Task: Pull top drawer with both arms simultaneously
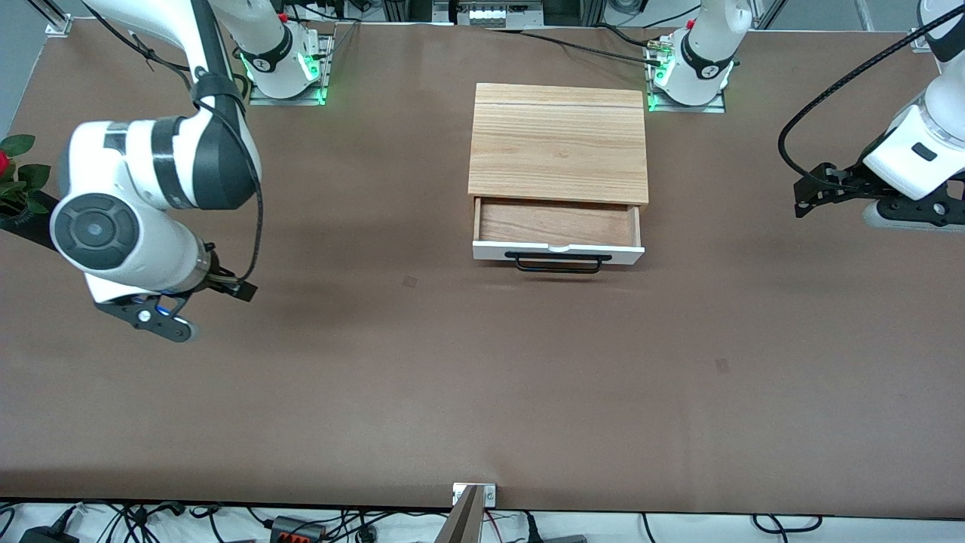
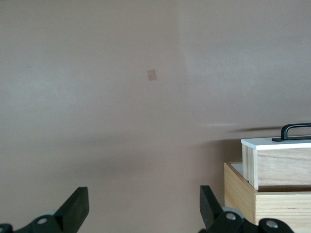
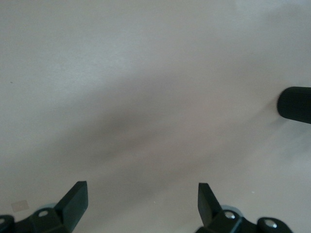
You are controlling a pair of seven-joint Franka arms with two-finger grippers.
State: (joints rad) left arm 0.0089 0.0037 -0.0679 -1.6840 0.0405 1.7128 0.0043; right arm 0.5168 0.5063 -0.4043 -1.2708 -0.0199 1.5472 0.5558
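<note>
The top drawer stands partly pulled out of the light-wood cabinet, toward the front camera. Its wood inside shows, and its white front carries the black bar handle. Both arms hang away from it with nothing in their jaws. My right gripper is open over bare table toward the right arm's end; its fingertips stand wide apart. My left gripper is open over the left arm's end. The left wrist view shows the drawer and handle off to one side of its gripper.
A potted plant with a red flower stands at the table's edge by the right arm; its dark base shows in the right wrist view. Two small tape patches mark the brown table. A metal post sits at the front edge.
</note>
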